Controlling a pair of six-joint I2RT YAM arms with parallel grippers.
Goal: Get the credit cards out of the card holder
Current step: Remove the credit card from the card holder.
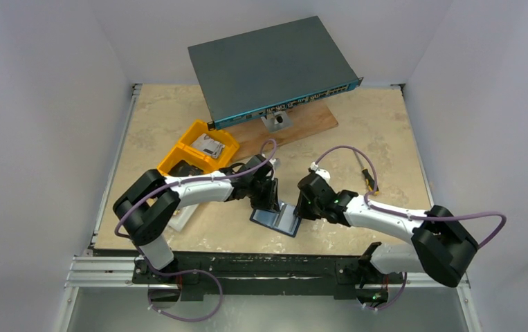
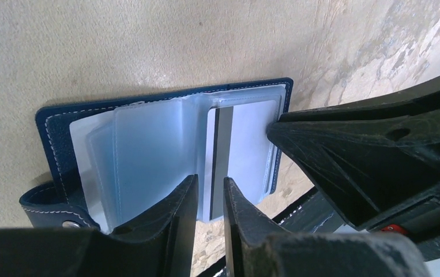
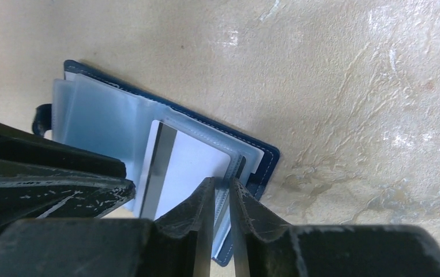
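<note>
Card holder [image 1: 275, 220] is lying open at near centre between left gripper [image 2: 210, 182] and right gripper [image 3: 221, 183], both almost closed, though I cannot tell their hold, and I am judging its striped credit card [image 2: 246, 150] stiff, slippery, best pinched at the free edge.

The table [image 1: 385, 138] has a sandy top with pale, cloudy marks on it. Plain white walls [image 1: 39, 104] stand close on the left, the back and the right. At the back of the table lies a brown wooden board [image 1: 316, 119]. A big flat grey box [image 1: 268, 62] with a blue front leans over it. A yellow bin [image 1: 178, 155] sits on the left. A shiny metal rail [image 1: 102, 270] runs along the near edge. The light is soft and even.
</note>
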